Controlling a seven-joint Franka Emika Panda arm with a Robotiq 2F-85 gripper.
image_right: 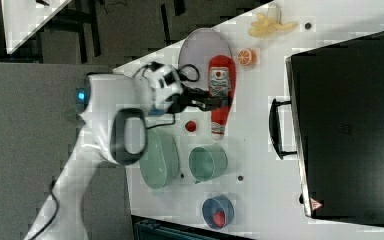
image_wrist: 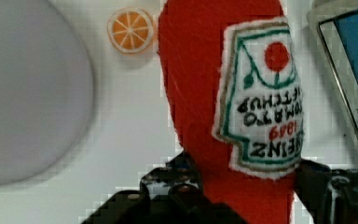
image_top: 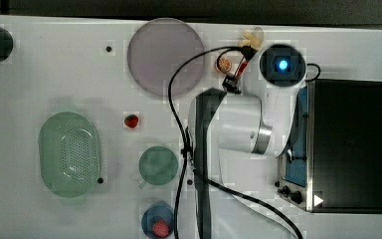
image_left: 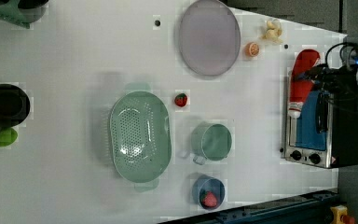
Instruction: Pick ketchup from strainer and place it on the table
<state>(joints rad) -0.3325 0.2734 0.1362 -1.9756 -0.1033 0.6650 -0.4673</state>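
The gripper (image_wrist: 242, 186) pinches the ketchup (image_wrist: 200, 93), one dark finger (image_wrist: 168, 182) on each side of the red body below the white label; in the right view the bottle (image_right: 222, 95) hangs in the gripper (image_right: 207, 102) above the table (image_right: 260, 150), cap toward six o'clock (whether it touches the top, I cannot tell); a strawberry (image_right: 191, 126) lies at its eight o'clock, an orange slice (image_right: 246, 56) at its one o'clock, a grey plate (image_right: 195, 47) at eleven; farther off, at seven o'clock, the strainer (image_left: 140, 135) sits bare on the table beside a green cup (image_left: 212, 141).
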